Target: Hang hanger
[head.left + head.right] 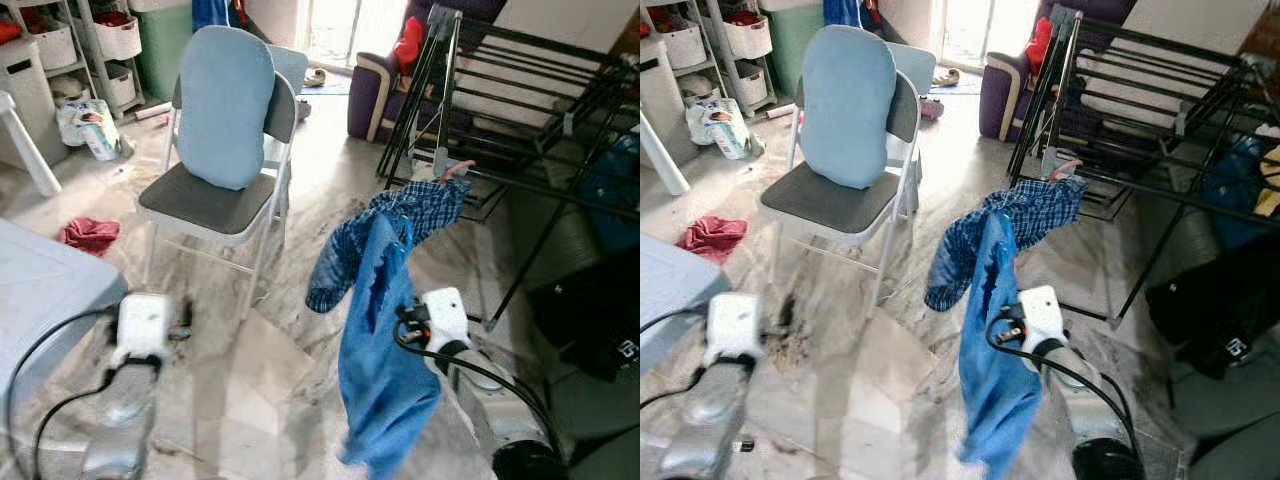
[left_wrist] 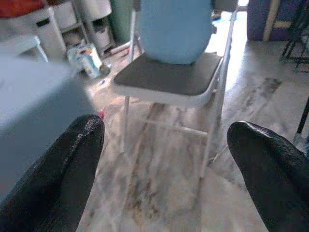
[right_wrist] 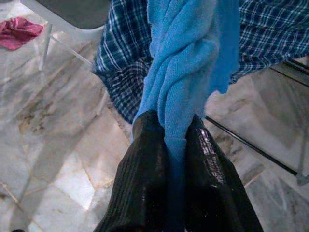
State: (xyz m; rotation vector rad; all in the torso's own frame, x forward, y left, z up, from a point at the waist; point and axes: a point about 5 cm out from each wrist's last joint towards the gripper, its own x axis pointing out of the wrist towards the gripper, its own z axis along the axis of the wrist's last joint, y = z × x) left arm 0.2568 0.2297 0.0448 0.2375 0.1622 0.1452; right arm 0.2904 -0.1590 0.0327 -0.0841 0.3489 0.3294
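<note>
Right gripper (image 3: 176,140) clamped on a bunched blue towel (image 1: 385,350), with a plaid shirt (image 1: 400,225) and pink hanger hook (image 1: 457,168) draped above it at 12 o'clock, near the black drying rack (image 1: 540,120). Left gripper (image 2: 166,159) spread apart, facing the folding chair (image 1: 215,200) at 12 o'clock.

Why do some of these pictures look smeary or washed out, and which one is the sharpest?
In the left eye view the left gripper and the floor near it are streaked with motion blur, and the doorway behind is blown out white. The left wrist view is soft, with the chair hazy. The right wrist view is sharpest: the weave of the blue towel in the right gripper is crisp.
</note>
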